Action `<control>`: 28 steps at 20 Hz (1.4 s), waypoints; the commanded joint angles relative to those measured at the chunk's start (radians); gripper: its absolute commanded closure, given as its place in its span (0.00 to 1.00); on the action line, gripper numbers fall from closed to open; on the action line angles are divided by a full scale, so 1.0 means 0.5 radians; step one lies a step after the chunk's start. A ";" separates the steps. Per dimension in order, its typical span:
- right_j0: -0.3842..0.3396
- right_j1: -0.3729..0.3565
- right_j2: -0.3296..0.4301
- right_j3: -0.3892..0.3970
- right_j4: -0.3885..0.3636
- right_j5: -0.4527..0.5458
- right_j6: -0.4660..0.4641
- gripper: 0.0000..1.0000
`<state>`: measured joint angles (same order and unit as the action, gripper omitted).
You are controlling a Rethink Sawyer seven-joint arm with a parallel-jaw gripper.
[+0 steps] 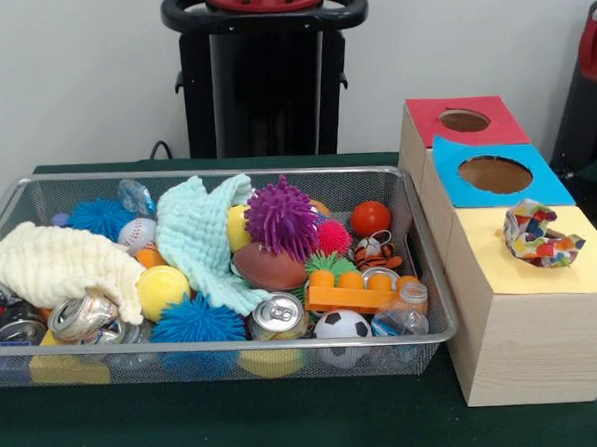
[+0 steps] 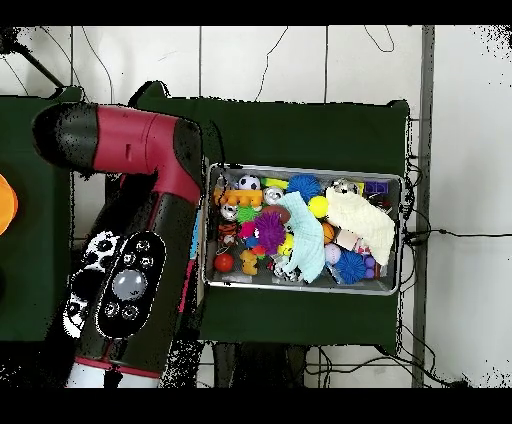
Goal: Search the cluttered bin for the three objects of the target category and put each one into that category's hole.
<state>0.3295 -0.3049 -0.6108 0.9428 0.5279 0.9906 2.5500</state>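
Wire mesh forms the bin (image 1: 433, 276), which stands on the green table (image 1: 289, 424) and is full of mixed things. At one end a cream cloth (image 1: 50, 265) lies over crushed cans (image 1: 81, 317); a pale green cloth (image 1: 201, 239) is draped across the middle. Between and around them are a purple spiky ball (image 1: 281, 216), blue spiky balls (image 1: 195, 319), a yellow ball (image 1: 163, 289), a baseball (image 1: 137, 232), a brown football (image 1: 268, 267), a red ball (image 1: 370, 218), a small soccer ball (image 1: 342, 324), an orange toy brick (image 1: 360, 290) and a can (image 1: 278, 316) with the number 8 on it.

Just beside the bin stands a wooden box (image 1: 530, 342) with three coloured tops. The red top (image 1: 504, 123) and the blue top (image 1: 547, 185) each have a round hole. On the yellow top (image 1: 581, 269) lies a crumpled piece of many colours (image 1: 538, 236), and I cannot see a hole there.

From overhead, the red and black arm (image 2: 140, 230) lies beside the bin, over the place of the box. The claw itself does not show in either view, so I cannot tell its state
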 commanded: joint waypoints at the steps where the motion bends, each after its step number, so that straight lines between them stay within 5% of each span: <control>1: -0.116 -0.014 0.089 -0.055 0.008 0.171 0.425 1.00; 16: -0.244 0.036 0.169 -0.016 -0.065 -0.040 0.223 1.00; 28: -0.240 0.072 0.201 0.039 -0.070 -0.166 0.252 1.00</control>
<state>0.2346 -0.3128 -0.6110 0.8910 0.5182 0.9688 2.5500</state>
